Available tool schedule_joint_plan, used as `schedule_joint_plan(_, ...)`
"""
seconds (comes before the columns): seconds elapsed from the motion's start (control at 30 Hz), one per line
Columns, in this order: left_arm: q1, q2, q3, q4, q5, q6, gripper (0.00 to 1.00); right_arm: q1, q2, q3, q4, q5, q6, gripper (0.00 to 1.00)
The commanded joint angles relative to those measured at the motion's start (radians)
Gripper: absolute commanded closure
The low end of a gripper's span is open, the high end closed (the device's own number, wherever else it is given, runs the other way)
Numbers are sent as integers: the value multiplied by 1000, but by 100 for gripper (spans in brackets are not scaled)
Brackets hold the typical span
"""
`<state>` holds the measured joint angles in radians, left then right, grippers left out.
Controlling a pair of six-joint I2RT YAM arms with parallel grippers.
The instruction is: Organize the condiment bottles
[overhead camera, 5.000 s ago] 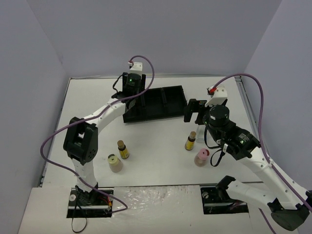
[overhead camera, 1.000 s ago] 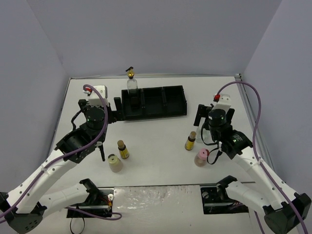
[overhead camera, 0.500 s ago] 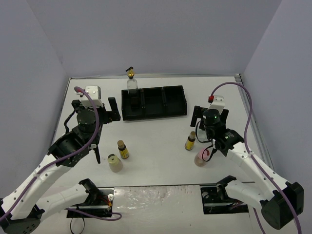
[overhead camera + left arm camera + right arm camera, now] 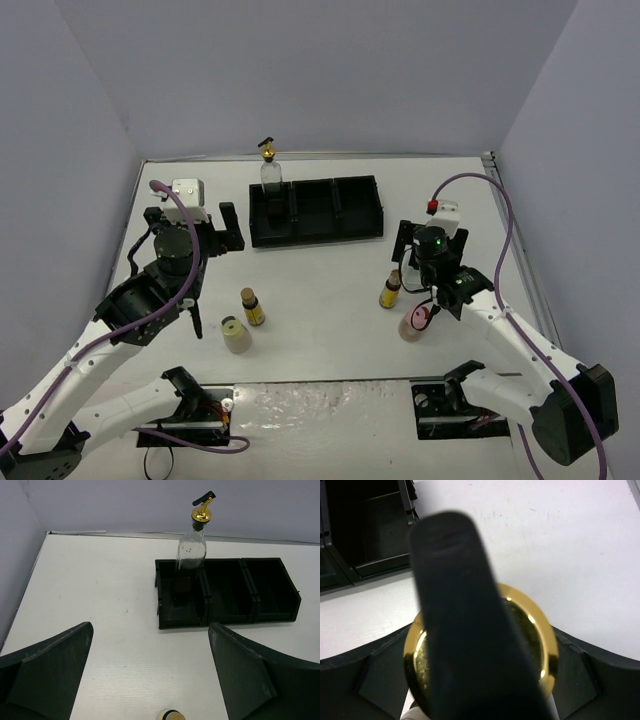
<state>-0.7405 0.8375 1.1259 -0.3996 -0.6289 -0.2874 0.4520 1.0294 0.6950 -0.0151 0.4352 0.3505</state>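
White surface [image 4: 320,290], pale lavender-grey walls [image 4: 320,80], and there's the black tray [image 4: 345,208] with a clear glass bottle [image 4: 269,178] wearing a gold pourer and black spout, while the right wrist view fills up with another shiny gold pourer top [image 4: 540,650] under its own matte black spout [image 4: 465,630]. Out on the white we've got the left amber bottle [image 4: 251,307] and the right amber bottle [image 4: 390,291], both brown with yellow, plus a beige jar [image 4: 236,337] and a pink jar [image 4: 410,328]. Both arms are white with black joints, purple cables [image 4: 480,180] loop off them, a green light [image 4: 437,241] glows on the right wrist, and the left gripper [image 4: 150,630] is plain black.
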Motion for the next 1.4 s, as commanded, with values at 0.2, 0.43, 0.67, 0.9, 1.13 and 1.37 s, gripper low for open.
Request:
schedule_joint_plan(0.2, -5, -6, 48, 21, -5, 27, 3, -9, 15, -2, 93, 53, 12, 18)
schedule_joint_plan(0.43, -5, -5, 49, 20, -6, 27, 3, -8, 20, -2, 95, 43, 12, 35)
schedule_joint_plan(0.67, -5, -5, 48, 19, -8, 27, 3, -8, 22, -4, 95, 44, 21, 85)
schedule_joint_plan(0.9, -5, -11, 45, 22, -9, 27, 3, -7, 17, 18, 79, 57, 24, 100)
schedule_joint_plan(1.13, -5, -17, 45, 23, -16, 29, 3, -8, 5, 117, 58, 80, 2, 100)
schedule_joint_plan(1.37, -5, -17, 56, 19, -18, 31, 3, -8, 44, 248, 20, 74, -32, 100)
